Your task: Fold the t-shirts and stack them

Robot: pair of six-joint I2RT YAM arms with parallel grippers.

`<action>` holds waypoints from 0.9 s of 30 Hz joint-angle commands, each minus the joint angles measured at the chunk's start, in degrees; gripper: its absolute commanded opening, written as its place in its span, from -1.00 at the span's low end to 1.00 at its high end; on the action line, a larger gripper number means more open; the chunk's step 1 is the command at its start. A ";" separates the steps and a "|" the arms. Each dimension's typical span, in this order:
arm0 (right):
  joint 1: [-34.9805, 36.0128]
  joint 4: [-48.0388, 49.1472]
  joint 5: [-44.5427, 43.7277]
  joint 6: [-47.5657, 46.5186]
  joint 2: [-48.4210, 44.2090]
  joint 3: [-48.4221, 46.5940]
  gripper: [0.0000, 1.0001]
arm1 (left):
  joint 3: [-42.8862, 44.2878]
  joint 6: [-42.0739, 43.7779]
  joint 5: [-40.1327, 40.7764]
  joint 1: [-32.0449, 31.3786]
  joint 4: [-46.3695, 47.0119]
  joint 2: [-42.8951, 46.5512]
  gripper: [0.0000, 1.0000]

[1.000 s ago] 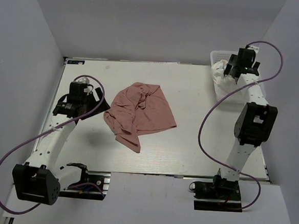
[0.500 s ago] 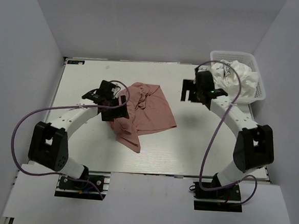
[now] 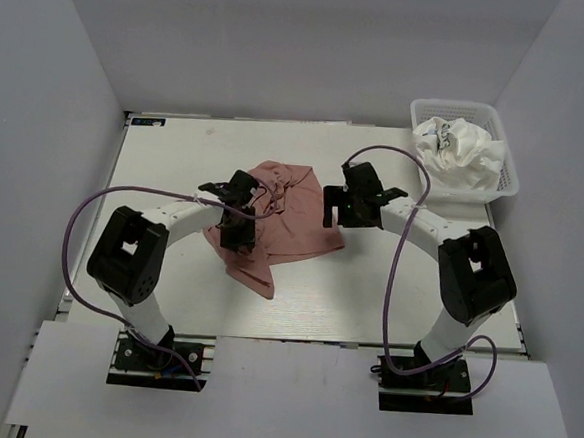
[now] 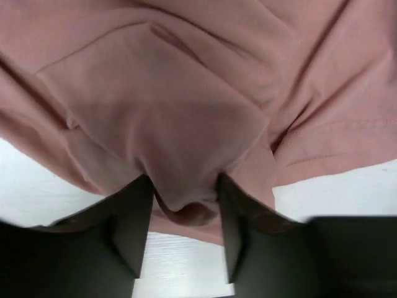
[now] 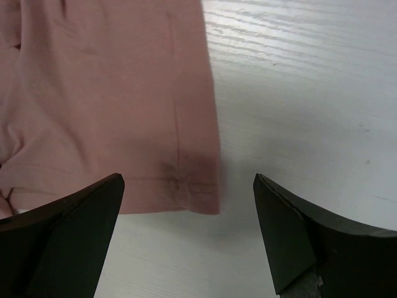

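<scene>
From the top camera, I see both arms have swung in to the pink t-shirt (image 3: 294, 217), which lies crumpled in the middle of the desk (image 3: 398, 287), about where it lay a second ago. The left tool (image 3: 239, 233), then out beside the shirt's left edge, now sits on its left part. The right tool (image 3: 331, 208) has left the basket (image 3: 507, 176) and hangs at the shirt's right edge. The white t-shirts (image 3: 459, 151) in that basket now show uncovered.

On the left wrist camera, the tool's two fingers (image 4: 130, 223) have narrowed onto a raised fold of pink cloth, which touches both.

On the right wrist camera, the tool stands wide apart above the shirt's hemmed corner, holding nothing.
</scene>
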State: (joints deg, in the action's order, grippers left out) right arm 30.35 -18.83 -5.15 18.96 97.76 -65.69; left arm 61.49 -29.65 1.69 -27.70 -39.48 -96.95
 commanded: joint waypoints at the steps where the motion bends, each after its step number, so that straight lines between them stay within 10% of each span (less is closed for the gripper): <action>1: 1.38 2.83 1.89 1.69 1.47 1.36 0.81 | 2.84 -0.59 3.05 -0.86 -0.42 0.44 -0.08; 6: 3.14 3.18 1.90 2.66 4.81 1.44 0.81 | 4.16 -1.11 3.15 -0.86 0.64 3.68 -1.00; 10: 3.58 3.89 1.72 3.10 7.88 0.40 0.81 | 5.92 -1.11 3.66 -0.86 0.64 6.76 -1.00; 13: 3.67 3.98 1.02 3.71 10.25 -0.84 0.43 | 6.97 -1.11 4.98 -0.86 0.64 8.61 -1.00; 14: 3.84 3.89 0.76 3.98 10.35 -1.02 0.18 | 7.58 -1.11 4.99 -0.86 0.64 10.10 -1.00; 16: 3.84 4.68 0.58 4.77 9.91 -0.41 -0.97 | 8.38 -1.11 6.91 -0.86 -0.76 11.51 -1.00; 27: 2.43 8.02 -21.80 -0.23 -19.69 1.18 -1.00 | 22.96 -1.11 20.89 0.19 -9.38 23.63 -1.00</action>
State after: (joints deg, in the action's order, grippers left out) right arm 33.50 -13.45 -15.20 21.87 89.14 -61.49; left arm 79.33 -30.50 16.36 -27.81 -45.98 -80.18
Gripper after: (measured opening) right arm 0.012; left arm 0.035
